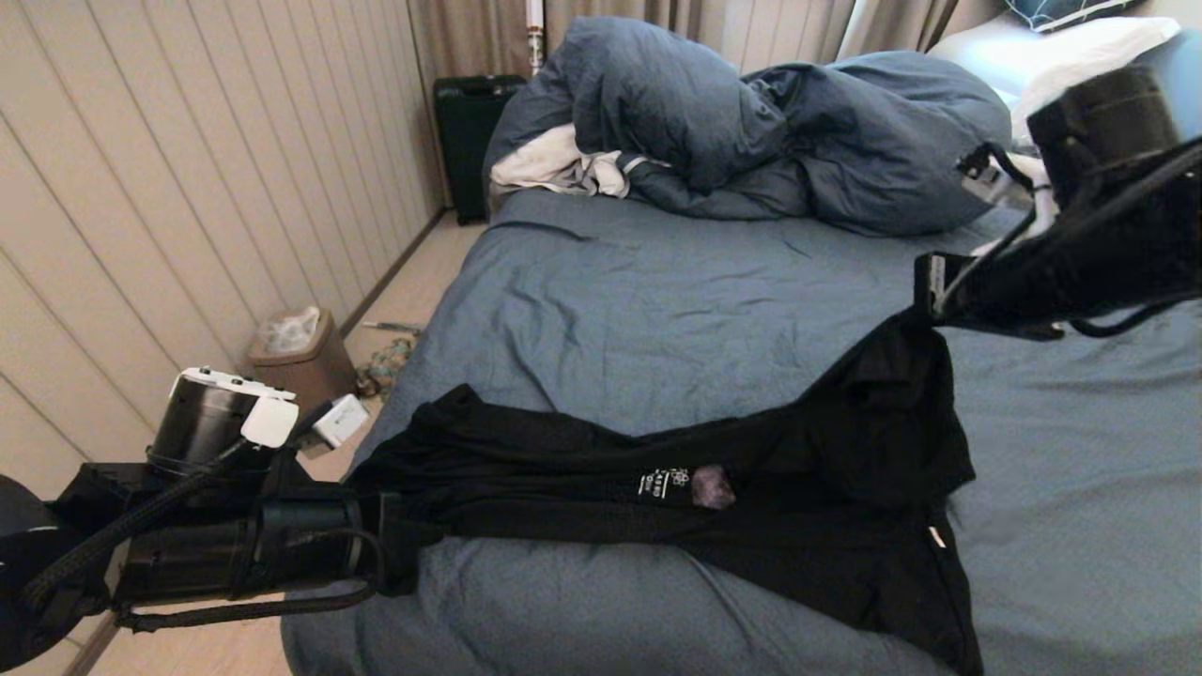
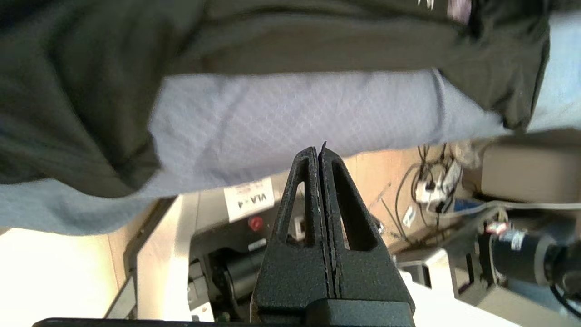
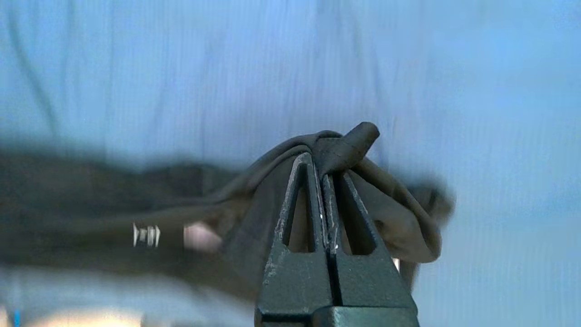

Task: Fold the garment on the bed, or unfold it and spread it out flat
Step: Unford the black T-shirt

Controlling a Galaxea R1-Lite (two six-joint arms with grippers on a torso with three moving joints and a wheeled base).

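Left hand pinched empty off the bed edge, right hand raised, clamping the garment.

a home bedroom: wide bed, rumpled duvet, pillows, curtains

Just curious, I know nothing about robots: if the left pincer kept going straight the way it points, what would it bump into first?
Probably the slate-blue bed edge: the shut left pincer points at bare sheet just below the black T-shirt. Depth is hard to judge.
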